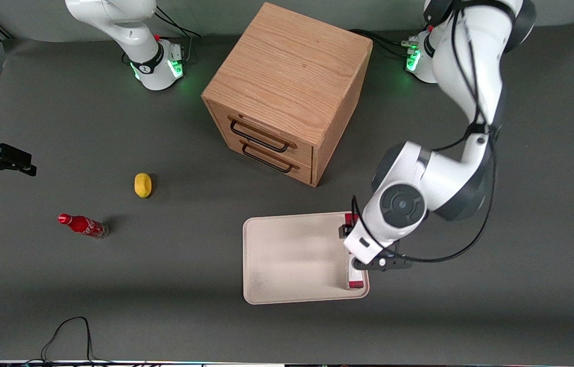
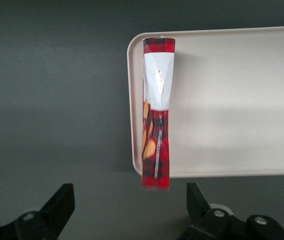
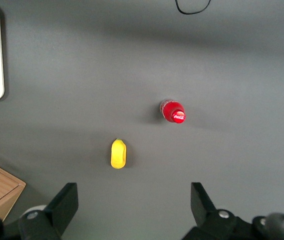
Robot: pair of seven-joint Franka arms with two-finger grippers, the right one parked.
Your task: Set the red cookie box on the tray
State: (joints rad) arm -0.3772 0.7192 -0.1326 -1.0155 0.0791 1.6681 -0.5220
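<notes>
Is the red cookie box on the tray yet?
Yes: the red cookie box lies along the tray edge, and the open gripper is clear of it.

I read this as a robotics lab: 2 arm bases (image 1: 157, 63) bolted onto a gray-matted counter (image 1: 62, 127), cables (image 1: 70, 334) trailing along its near edge, my gripper (image 1: 355, 244) over it.

A dark grey tabletop (image 1: 521, 255) carries everything. The wooden two-drawer cabinet (image 1: 287, 92) stands on it, farther from the front camera than the tray (image 1: 292, 260), which lies flat nearer that camera. Toward the parked arm's end of the tabletop lie a yellow lemon-like object (image 1: 142, 184) and, nearer the front camera, a small red Coca-Cola bottle (image 1: 83, 225) lying on its side. The working arm's tool (image 2: 127, 210) hangs above the tray's edge toward the working arm's end, fingers spread wide.
</notes>
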